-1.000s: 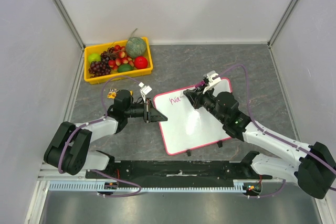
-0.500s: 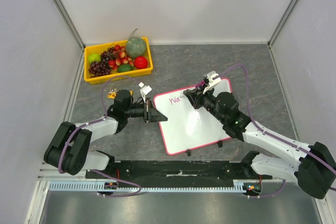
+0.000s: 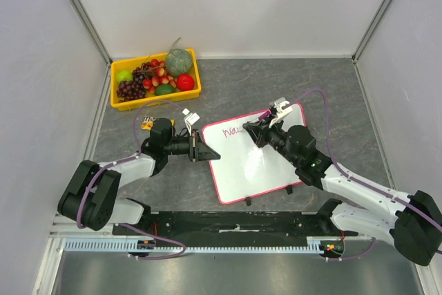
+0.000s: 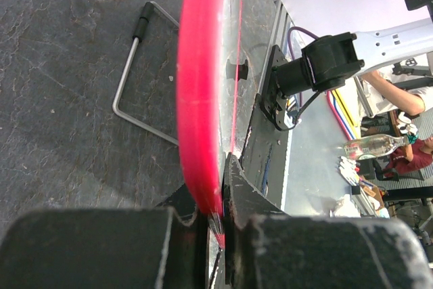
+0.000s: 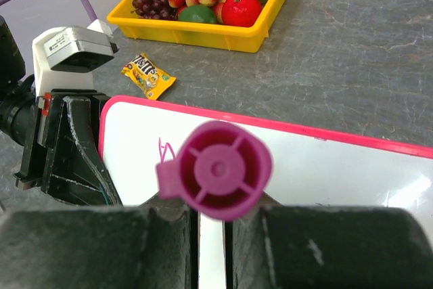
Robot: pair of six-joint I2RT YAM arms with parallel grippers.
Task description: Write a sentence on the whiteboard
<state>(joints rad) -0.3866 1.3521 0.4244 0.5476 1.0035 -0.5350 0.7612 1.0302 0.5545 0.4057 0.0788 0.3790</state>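
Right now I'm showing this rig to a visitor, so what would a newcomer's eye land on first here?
Probably the glossy white, pink-rimmed rectangular whiteboard mid-table, its left edge clamped in the left claw. Next the magenta plastic marker gripped by the right claw over the board's far end, beside a few magenta letters. Then the yellow fruit tray, far left.

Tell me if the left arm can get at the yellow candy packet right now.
Probably not yet: its fingers are clamped on the whiteboard. The packet lies close by, with nothing over it.
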